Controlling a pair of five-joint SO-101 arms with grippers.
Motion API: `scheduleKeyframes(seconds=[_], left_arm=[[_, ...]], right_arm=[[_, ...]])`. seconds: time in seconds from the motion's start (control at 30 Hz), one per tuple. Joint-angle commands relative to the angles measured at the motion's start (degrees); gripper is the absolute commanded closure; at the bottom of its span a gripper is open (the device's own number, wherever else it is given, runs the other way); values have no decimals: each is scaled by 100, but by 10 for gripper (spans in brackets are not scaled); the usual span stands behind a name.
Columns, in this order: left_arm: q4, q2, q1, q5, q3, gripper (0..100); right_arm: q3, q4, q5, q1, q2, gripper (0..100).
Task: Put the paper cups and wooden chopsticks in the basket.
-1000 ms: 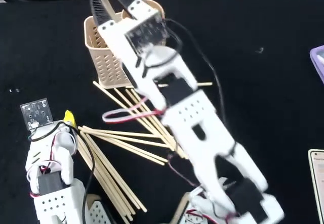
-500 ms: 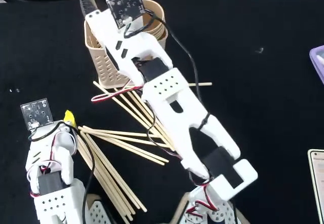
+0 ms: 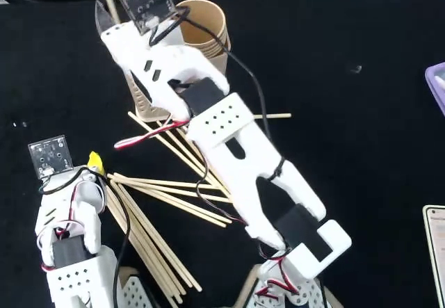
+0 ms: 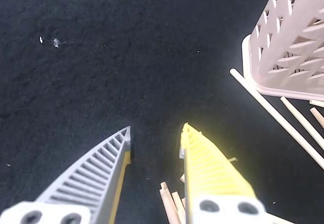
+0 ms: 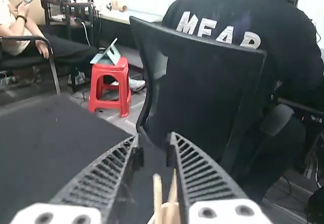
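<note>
Your right tool [image 5: 153,136] has let go of two chopsticks [image 5: 164,198], standing up, at the far-left basket [image 4: 293,37] holding the cups [image 3: 207,30]. Your left tool [image 4: 154,130] is spread over the desk [image 4: 76,57]. Loose sticks [image 3: 167,197] lie flat, slanting near-right.

The left gripper [image 4: 155,128] hangs open over chopstick ends [image 4: 169,202], near the basket [image 4: 288,37].

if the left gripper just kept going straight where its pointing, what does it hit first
Probably the bare black table: the left gripper points down at it with chopstick ends close by, and the basket sits off to one side.
</note>
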Motion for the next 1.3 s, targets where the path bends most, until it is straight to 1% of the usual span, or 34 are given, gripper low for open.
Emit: scheduleKeyframes(seconds=[0.0,0.1,0.23,0.3,0.37,0.43,0.5,0.67,0.73,0.8,0.9,0.97,1.07,1.17,1.27], left_arm=[[44,-79,-75,18,101,834],[35,-79,-75,18,101,834],[35,-79,-75,18,101,834],[26,-79,-75,18,101,834],[26,-79,-75,18,101,834],[26,-79,-75,18,101,834],[26,-79,-75,18,101,834],[35,-79,-75,18,101,834],[35,-79,-75,18,101,834],[26,-79,-136,18,101,834],[-26,-88,-576,53,66,834],[-123,-88,-989,70,-13,834],[-132,-88,-1596,255,-145,834],[-105,-88,-1982,624,-242,834],[-149,-88,-2176,800,-242,834]], right_arm=[[-813,1301,9,-70,-453,935],[-1156,3015,18,-158,-1007,935],[-1103,5459,18,-211,-1640,932],[-778,6224,26,-193,-1692,931],[-180,6708,26,-185,-1684,930],[743,6734,158,-202,-1684,930],[1780,6382,492,-220,-1684,920],[4251,4510,1196,-211,-1684,817],[4796,4105,1266,-237,-1684,808],[4980,4070,1275,-316,-1684,808],[5015,4255,1284,-545,-1736,808],[4884,4501,1257,-914,-1736,808],[4813,4668,1248,-1811,-1736,808],[4866,4431,941,-2470,-1692,808],[5051,3912,624,-2716,-1692,808]])
